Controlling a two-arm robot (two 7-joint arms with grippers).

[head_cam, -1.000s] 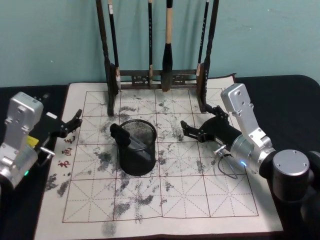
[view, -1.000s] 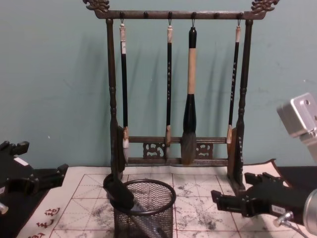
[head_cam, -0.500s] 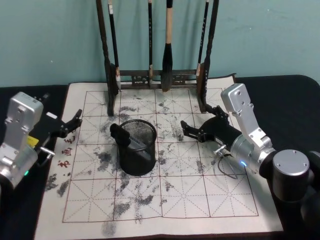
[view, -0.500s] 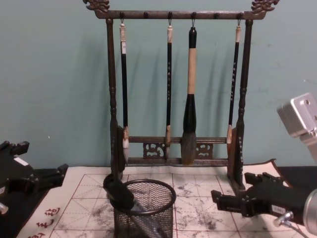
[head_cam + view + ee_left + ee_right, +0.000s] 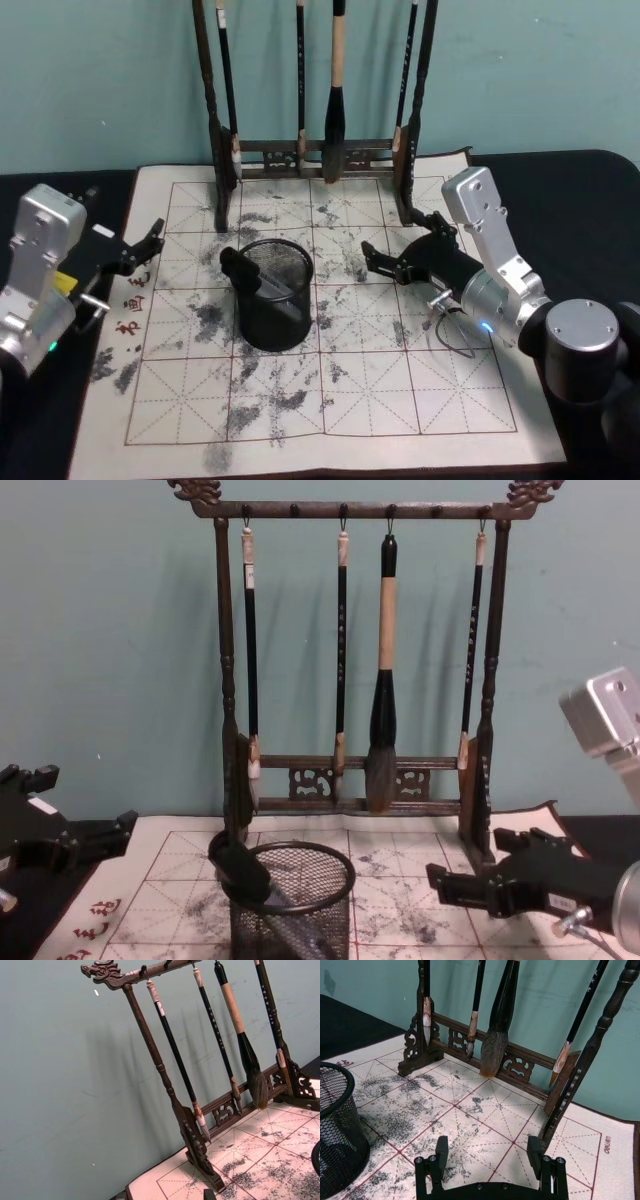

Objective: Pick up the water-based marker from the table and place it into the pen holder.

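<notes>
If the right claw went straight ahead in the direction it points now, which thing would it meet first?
Probably the brush rack. The open right claw points across the mat toward the rack's base, and the stretch between them looks free, though depth is hard to judge.

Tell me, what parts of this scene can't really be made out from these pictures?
- Water-based marker: its lower barrel sits inside the pen holder, blurred by the mesh in the head and chest views; print unreadable.
- Brush rack: its top is cut off by the upper edge of the head view.
- Left hand: the chest view's left edge cuts it off.
- Right hand: open, partly cropped at the right wrist view's edge.
</notes>
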